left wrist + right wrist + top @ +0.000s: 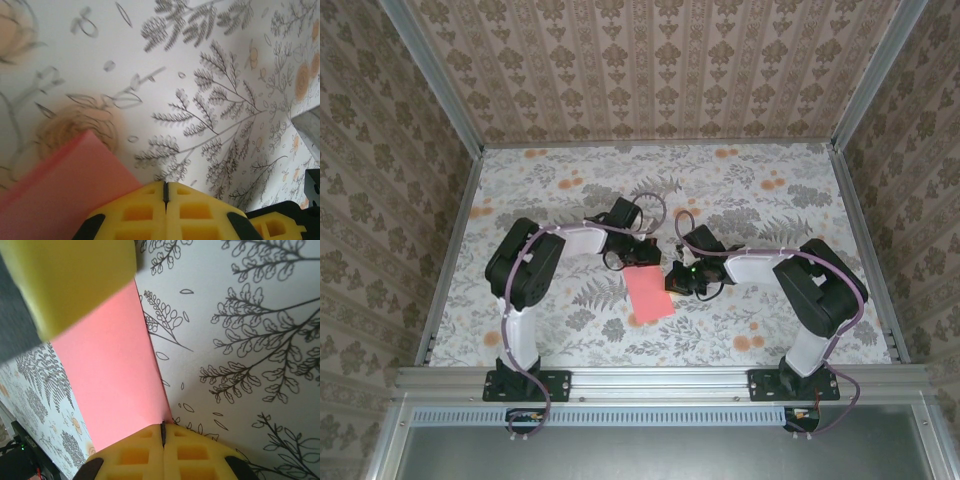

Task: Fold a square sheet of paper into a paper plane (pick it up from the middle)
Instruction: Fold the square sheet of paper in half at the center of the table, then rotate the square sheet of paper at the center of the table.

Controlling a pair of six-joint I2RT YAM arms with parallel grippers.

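The two arms are standing bolted at the near edge of the table [570,180], each bending inward toward the middle. Just beyond them, about midway between the left and right edges and somewhat closer to the near edge than the far one, the pink sheet of paper [650,293] is lying flat on the leaf-printed cloth, turned slightly askew. The right gripper [680,278] is sitting at the sheet's right edge and the left gripper [638,256] at its far edge. From the right wrist, the right gripper [163,440] is holding its yellow fingers pressed together with only a thin seam between them, and the sheet of paper [110,375] is running its right edge straight up to that seam; whether the edge is pinched cannot be told. A blurred yellow finger [70,280] of the other gripper is overlapping the sheet's far end. From the left wrist, the left gripper [165,200] is likewise keeping its fingers closed tight, with the sheet of paper [65,190] lying just beside them. Farther off, orange flowers [772,184] are dotting the cloth toward the far edge.
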